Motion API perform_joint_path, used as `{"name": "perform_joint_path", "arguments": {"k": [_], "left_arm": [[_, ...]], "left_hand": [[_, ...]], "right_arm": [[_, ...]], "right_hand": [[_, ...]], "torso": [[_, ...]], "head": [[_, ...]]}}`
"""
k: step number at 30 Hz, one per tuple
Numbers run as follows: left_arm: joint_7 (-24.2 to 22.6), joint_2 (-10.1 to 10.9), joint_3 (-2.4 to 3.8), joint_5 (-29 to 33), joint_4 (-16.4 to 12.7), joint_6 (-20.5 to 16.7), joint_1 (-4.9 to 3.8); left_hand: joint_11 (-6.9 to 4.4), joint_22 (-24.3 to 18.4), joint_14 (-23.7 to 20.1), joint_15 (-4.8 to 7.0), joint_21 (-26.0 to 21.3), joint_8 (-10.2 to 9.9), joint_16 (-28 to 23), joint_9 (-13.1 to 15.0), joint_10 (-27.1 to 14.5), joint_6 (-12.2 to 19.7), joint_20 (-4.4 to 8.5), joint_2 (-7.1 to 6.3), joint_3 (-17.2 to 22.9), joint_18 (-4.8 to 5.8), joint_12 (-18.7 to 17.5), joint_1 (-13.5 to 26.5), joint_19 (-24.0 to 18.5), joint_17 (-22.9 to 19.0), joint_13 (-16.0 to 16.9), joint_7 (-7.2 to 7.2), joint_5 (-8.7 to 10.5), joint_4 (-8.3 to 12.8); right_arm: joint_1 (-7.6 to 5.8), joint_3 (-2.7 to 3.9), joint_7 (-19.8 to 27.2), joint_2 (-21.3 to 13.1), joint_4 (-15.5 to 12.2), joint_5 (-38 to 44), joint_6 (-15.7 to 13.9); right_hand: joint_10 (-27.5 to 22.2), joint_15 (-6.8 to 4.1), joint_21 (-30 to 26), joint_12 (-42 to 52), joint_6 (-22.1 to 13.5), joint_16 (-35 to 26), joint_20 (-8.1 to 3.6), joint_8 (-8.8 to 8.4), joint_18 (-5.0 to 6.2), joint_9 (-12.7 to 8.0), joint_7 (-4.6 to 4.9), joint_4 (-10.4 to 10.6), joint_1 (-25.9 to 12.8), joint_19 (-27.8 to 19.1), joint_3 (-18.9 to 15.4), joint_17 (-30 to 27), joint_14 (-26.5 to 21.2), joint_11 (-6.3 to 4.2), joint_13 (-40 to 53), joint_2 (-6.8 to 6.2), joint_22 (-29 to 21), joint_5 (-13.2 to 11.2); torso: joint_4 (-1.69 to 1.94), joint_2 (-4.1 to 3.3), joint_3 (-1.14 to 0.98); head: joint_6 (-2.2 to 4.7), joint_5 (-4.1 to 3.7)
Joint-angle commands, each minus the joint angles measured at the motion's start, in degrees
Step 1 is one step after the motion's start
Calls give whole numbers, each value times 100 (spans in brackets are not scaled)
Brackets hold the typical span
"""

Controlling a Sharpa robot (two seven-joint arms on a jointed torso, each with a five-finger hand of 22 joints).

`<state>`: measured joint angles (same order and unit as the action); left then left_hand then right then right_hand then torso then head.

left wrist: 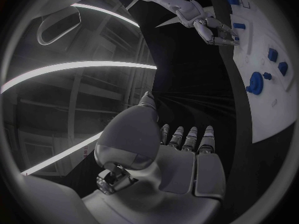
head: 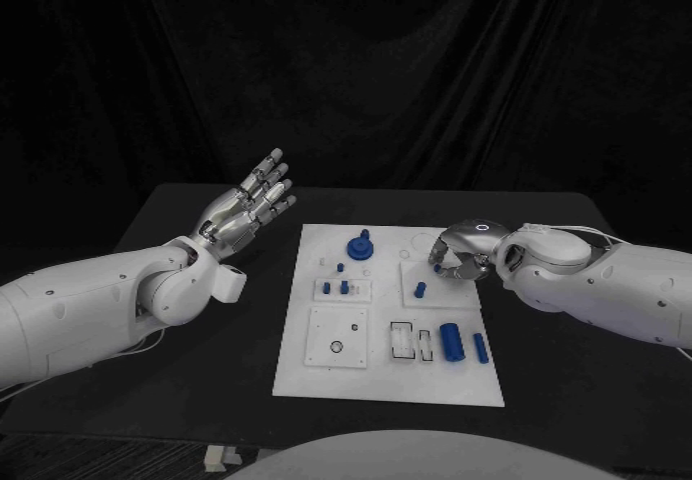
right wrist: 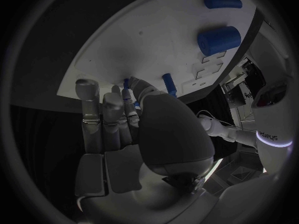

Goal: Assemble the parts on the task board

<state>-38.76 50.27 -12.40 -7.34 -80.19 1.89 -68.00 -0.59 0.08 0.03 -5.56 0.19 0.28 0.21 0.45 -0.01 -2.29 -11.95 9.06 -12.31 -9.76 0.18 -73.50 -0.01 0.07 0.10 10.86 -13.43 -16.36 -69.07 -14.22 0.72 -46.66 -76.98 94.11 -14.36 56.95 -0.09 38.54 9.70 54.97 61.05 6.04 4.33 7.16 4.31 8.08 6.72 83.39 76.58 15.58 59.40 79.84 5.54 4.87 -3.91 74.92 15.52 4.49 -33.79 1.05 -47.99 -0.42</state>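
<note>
Task board (head: 378, 385) sits mid-worktop (head: 577, 400), white, carrying blue parts: round knobbed part (head: 359, 246) at its far end, large cylinder (head: 451, 341) and slim peg (head: 480, 348) near its right edge, short peg (head: 420, 290) further up. Right hand (head: 464, 253) is over the board's far right corner, fingertips (right wrist: 127, 84) pinching a small blue pin (right wrist: 125, 82) against the board. Left hand (head: 245, 209) is raised off the board's left side, well apart, fingers spread, holding nothing.
</note>
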Motion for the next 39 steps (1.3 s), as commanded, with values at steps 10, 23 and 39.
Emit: {"name": "perform_joint_path", "arguments": {"k": [10, 23, 39], "left_arm": [[-358, -20, 6, -5, 10, 153, 46], [-313, -32, 6, -5, 22, 157, 66], [-206, -20, 6, -5, 18, 207, 78]], "left_hand": [[58, -8, -3, -82, -19, 23, -21, 6, 1, -13, -80, 5, -49, -40, -18, -119, 1, -7, -10, -60, -94, 14], [92, -8, -3, -156, -19, 27, -21, 11, 1, -34, -171, 82, -48, -45, -18, -270, 1, -7, -10, -140, -307, 55], [182, 20, -3, -294, -10, 48, -21, 28, 1, -127, -349, 180, -44, -54, -18, -519, 8, -7, -10, -325, -727, 270]], "right_arm": [[59, 4, 26, 62, 99, 36, 79], [74, 4, 110, 59, 90, 36, -188], [73, 5, 208, 11, 37, 36, -622]], "right_hand": [[339, 57, -28, -37, 268, 10, 14, 74, 53, 23, 9, -27, 50, 19, 210, -36, 9, -13, -84, -55, 486, -11], [909, -17, 198, -61, 744, 0, -34, 234, 34, 115, -74, -136, 151, 84, 406, -86, 31, -123, -103, -92, 528, -210], [1191, -74, 530, -143, 947, 6, -91, 276, -10, 170, -92, -260, 303, 192, 454, -111, 105, -183, -108, -122, 588, -267]], "torso": [[1, 0, 1], [1, 4, 2], [-5, 6, -4]], "head": [[-7, 12], [-20, 35], [-16, 83]]}}
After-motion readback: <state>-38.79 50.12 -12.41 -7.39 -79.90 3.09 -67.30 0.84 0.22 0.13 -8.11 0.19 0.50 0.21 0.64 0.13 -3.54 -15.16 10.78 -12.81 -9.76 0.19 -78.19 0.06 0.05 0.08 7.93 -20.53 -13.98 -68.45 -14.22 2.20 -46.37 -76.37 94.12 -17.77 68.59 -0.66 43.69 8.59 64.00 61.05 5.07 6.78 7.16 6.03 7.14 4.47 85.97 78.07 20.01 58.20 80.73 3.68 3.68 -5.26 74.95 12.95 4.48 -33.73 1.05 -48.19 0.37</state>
